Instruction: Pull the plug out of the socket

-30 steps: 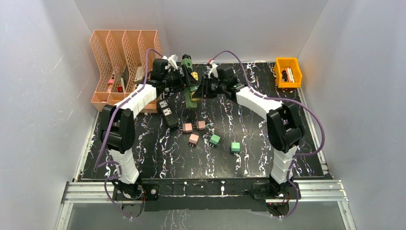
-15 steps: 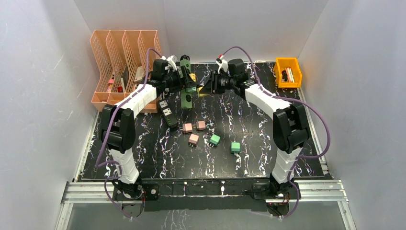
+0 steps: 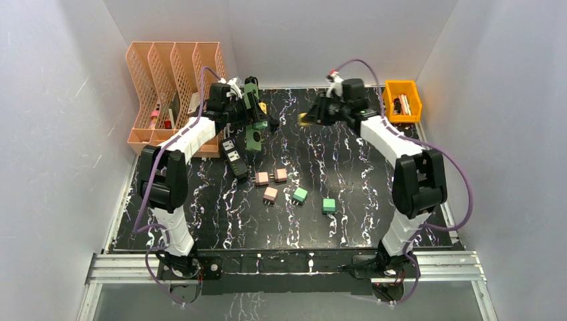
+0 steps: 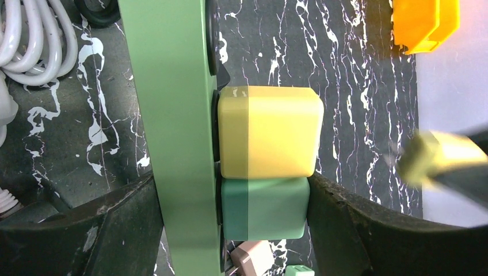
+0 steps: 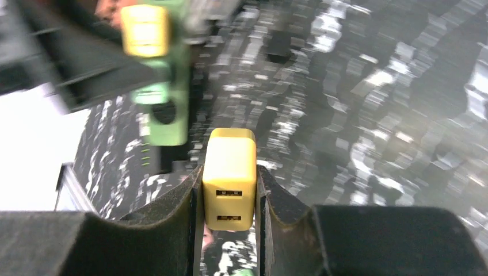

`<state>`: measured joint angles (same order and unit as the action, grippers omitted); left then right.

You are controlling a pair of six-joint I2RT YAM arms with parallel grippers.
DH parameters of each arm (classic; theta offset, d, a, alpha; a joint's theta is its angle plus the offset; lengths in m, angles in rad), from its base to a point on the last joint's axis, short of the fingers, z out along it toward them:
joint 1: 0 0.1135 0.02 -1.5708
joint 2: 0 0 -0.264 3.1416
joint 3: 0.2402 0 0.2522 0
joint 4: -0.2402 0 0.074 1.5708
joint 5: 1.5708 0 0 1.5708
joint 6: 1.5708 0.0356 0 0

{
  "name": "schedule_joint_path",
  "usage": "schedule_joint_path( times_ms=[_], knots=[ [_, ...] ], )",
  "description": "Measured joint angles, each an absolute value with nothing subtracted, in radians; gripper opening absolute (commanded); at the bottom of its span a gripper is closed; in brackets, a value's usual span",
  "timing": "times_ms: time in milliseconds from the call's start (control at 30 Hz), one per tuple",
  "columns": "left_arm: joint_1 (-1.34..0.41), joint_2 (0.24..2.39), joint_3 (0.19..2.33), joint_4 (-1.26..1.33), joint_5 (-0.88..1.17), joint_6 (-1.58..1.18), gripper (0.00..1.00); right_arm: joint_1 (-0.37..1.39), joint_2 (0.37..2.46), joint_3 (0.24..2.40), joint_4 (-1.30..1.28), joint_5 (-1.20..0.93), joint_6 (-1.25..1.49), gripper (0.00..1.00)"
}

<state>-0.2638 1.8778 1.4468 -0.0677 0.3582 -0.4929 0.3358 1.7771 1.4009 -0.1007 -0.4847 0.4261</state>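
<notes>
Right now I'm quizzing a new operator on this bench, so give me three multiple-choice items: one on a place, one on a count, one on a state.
1. Where does the orange plastic mesh file rack stand? A at the far left. B at the far right. C at the near edge.
2. How many pink cube plugs lie loose on the black marbled table? A one. B three. C five.
3. The right claw is: A open and empty. B shut on a yellow cube plug. C out of view.
1 A: it stands far left, beside the wall. 2 B: three pink lie by two green cube plugs. 3 B: its fingers pinch the plug, clear of the green plastic power strip.
</notes>
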Motion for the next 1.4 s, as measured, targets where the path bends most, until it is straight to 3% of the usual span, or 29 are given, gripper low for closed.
schedule_joint_path(
  times_ms=[100,233,400,533,600,633,1033,1400],
  knots=[
    [-0.264,1.878,1.445,-0.065,0.379,-0.479,0.46,0.242,1.865,1.372,-0.104,-0.505,0.445,0.0],
    [-0.264,1.872,1.413,-0.05,0.406,-0.44,0.46,0.246,1.989,1.341,-0.11,-0.545,0.457,0.02],
    [-0.263,1.845,1.352,-0.048,0.43,-0.375,0.46,0.281,2.064,1.327,-0.111,-0.593,0.474,0.44],
    [-0.263,1.804,1.316,-0.05,0.454,-0.332,0.47,0.282,2.067,1.33,-0.113,-0.587,0.468,0.64],
    [-0.263,1.788,1.304,-0.049,0.463,-0.32,0.47,0.281,2.067,1.333,-0.12,-0.577,0.463,0.93],
    [-0.263,1.782,1.299,-0.049,0.467,-0.315,0.47,0.281,2.067,1.336,-0.122,-0.58,0.469,0.98],
    [-0.263,1.753,1.204,0.061,0.53,-0.294,0.47,0.368,1.871,1.422,-0.06,-0.491,0.483,0.92],
    [-0.267,1.732,1.181,0.11,0.56,-0.299,0.47,0.532,1.958,1.642,-0.036,-0.477,0.516,0.87]
  ],
)
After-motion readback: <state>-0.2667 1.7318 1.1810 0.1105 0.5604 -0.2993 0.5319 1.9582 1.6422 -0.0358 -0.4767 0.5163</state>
